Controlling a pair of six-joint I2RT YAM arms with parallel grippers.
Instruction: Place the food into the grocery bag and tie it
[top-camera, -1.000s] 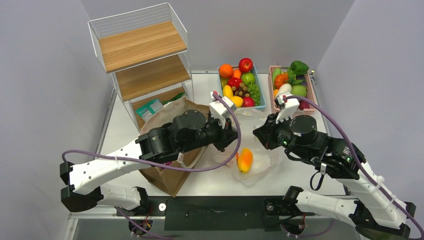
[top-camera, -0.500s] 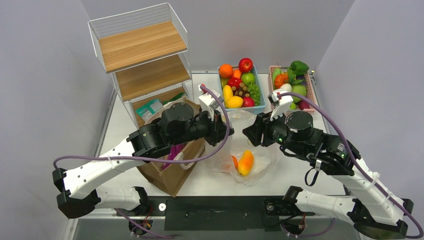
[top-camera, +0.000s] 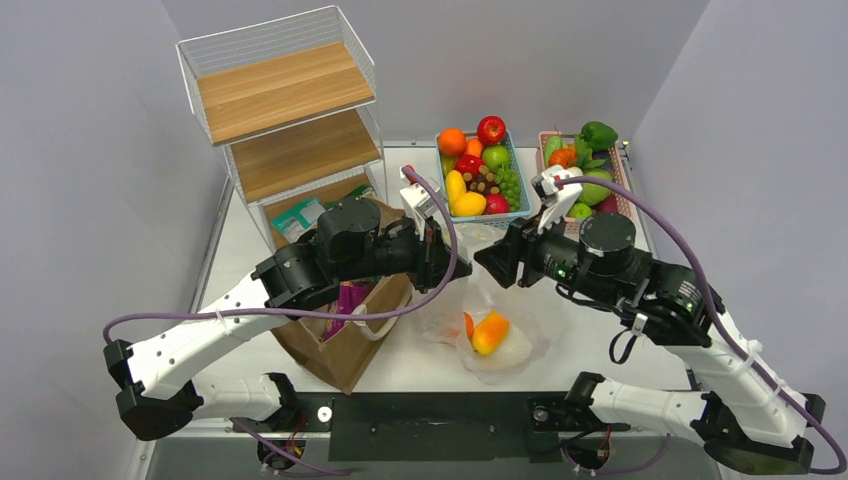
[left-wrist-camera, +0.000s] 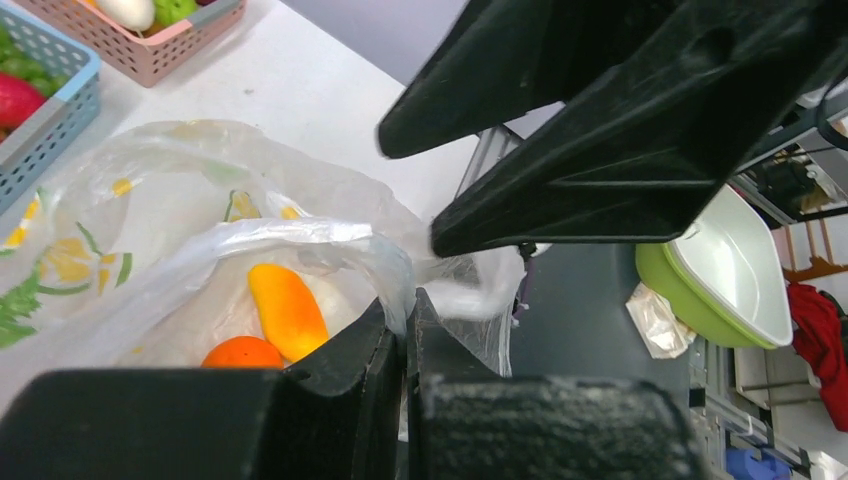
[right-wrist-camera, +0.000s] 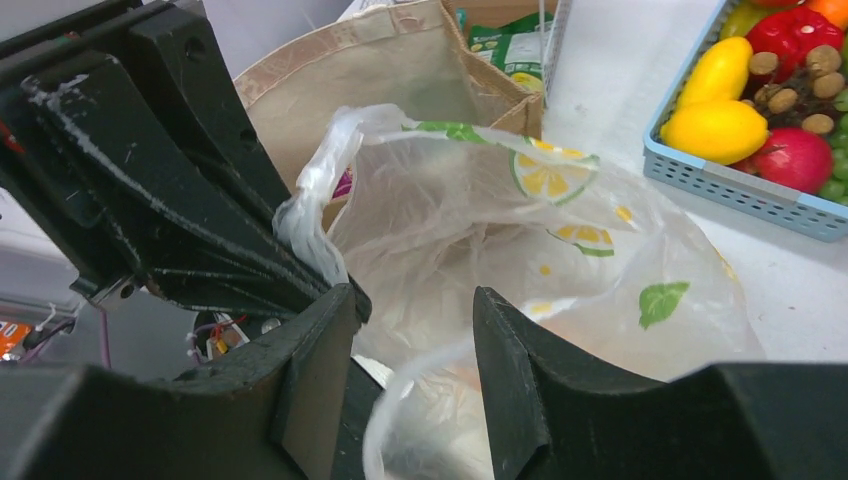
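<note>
The grocery bag (top-camera: 520, 345), translucent with lemon prints, lies at the table's front middle. It holds a yellow-orange mango (top-camera: 489, 332) and a small orange (top-camera: 468, 324). My left gripper (top-camera: 460, 264) is shut on a fold of the bag's edge (left-wrist-camera: 395, 262), lifted above the fruit (left-wrist-camera: 287, 308). My right gripper (top-camera: 484, 258) is open, tip to tip with the left one. A white strip of the bag (right-wrist-camera: 420, 400) runs between its fingers (right-wrist-camera: 520, 350), and the bag's mouth (right-wrist-camera: 560, 240) shows beyond them. A purple snack packet (top-camera: 350, 298) sits in the brown paper bag.
A brown paper bag (top-camera: 335, 355) stands under my left arm. A wire shelf (top-camera: 290, 110) with green packets (top-camera: 300, 215) on its lowest level is at the back left. A blue fruit basket (top-camera: 520, 212) and a pink vegetable basket (top-camera: 622, 185) are at the back.
The right gripper has moved slightly back and to the left, and has closed in on the left one. The bag's top is drawn up and the fruit is about where it was.
</note>
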